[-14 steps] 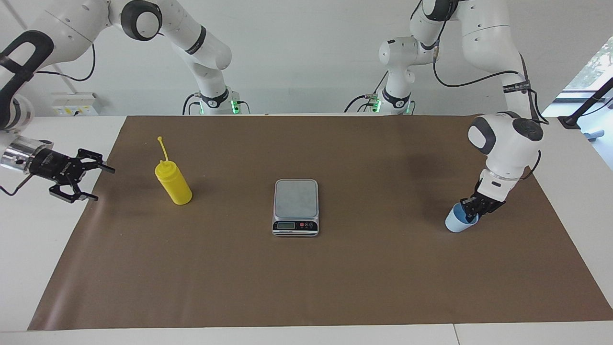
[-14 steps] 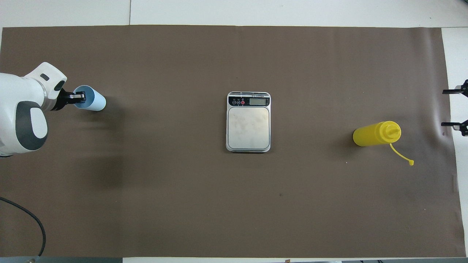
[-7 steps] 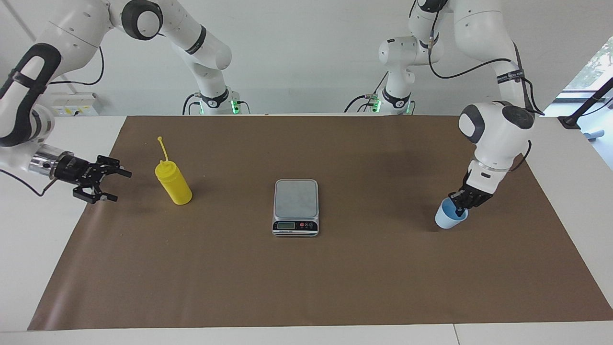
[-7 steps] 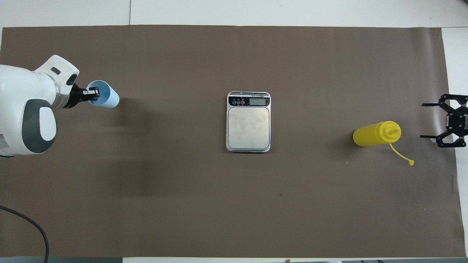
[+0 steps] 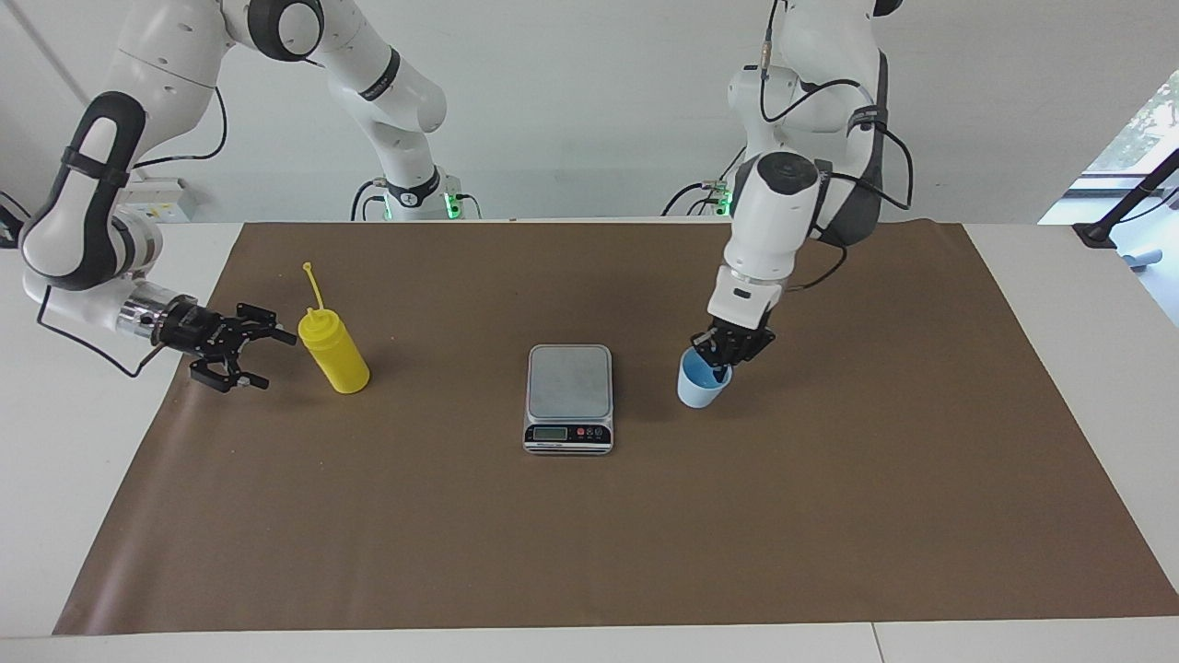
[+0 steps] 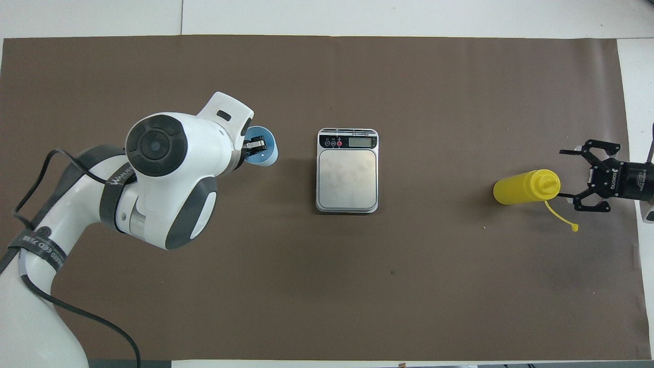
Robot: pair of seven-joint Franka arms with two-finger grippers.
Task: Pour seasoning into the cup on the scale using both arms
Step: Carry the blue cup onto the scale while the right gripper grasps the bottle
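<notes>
The light blue cup (image 5: pixel 699 384) (image 6: pixel 264 154) hangs just above the brown mat beside the scale, toward the left arm's end, with my left gripper (image 5: pixel 725 354) (image 6: pixel 254 146) shut on its rim. The silver scale (image 5: pixel 569 397) (image 6: pixel 347 171) sits mid-table with a bare platform. The yellow seasoning bottle (image 5: pixel 332 350) (image 6: pixel 526 187) stands upright toward the right arm's end, its cap strap sticking up. My right gripper (image 5: pixel 267 357) (image 6: pixel 564 174) is open and low beside the bottle, its fingers pointing at it without touching.
A brown mat (image 5: pixel 589 552) (image 6: pixel 327 286) covers most of the white table. Nothing else stands on it apart from the scale, cup and bottle. The left arm's white body (image 6: pixel 163 179) hides part of the mat in the overhead view.
The left gripper has carried the cup from the table's end to just beside the scale. The right gripper has moved in toward the seasoning bottle, still open.
</notes>
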